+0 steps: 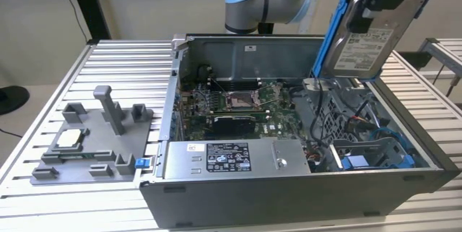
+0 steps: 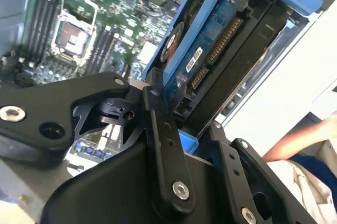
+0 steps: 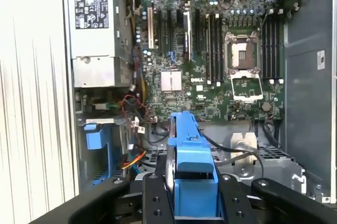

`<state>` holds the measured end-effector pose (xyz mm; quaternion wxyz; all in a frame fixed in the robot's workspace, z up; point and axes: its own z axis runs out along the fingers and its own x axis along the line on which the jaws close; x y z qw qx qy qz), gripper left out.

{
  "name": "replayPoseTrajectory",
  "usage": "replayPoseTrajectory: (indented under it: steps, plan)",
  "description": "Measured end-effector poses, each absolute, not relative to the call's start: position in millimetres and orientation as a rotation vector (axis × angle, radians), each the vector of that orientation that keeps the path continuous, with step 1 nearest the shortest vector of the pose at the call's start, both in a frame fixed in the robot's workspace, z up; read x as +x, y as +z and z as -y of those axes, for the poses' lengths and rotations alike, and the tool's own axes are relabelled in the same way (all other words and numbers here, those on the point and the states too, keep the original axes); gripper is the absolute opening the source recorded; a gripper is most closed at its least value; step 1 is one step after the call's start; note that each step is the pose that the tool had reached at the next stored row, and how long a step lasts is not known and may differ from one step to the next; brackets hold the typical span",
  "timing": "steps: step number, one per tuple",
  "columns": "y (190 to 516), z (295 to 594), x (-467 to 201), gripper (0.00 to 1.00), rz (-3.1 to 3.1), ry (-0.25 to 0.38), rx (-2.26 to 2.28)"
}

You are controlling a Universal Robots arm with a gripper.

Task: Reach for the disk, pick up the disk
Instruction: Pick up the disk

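The disk, silver-grey with a white label and blue side rails, hangs tilted on edge above the back right corner of the open computer case. My gripper is shut on its upper end. In the second wrist view the disk shows its blue circuit board and connector between my black fingers. In the first wrist view the disk's blue rail stands edge-on, clamped in the gripper, high over the case's drive end, beside the motherboard.
A grey power supply box sits at the case's front, and a blue drive bay lies below the disk. A grey fixture with a small white-topped chip stands on the slatted table at the exterior view's left. A person's arm shows beyond the case.
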<state>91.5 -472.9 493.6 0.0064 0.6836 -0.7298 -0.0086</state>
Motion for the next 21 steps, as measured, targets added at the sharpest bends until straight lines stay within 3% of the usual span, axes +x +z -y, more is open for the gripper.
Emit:
replayPoseTrajectory:
  steps: [21]
  plan:
    - [485,560,102,0.00,2.291,-0.045,2.146]
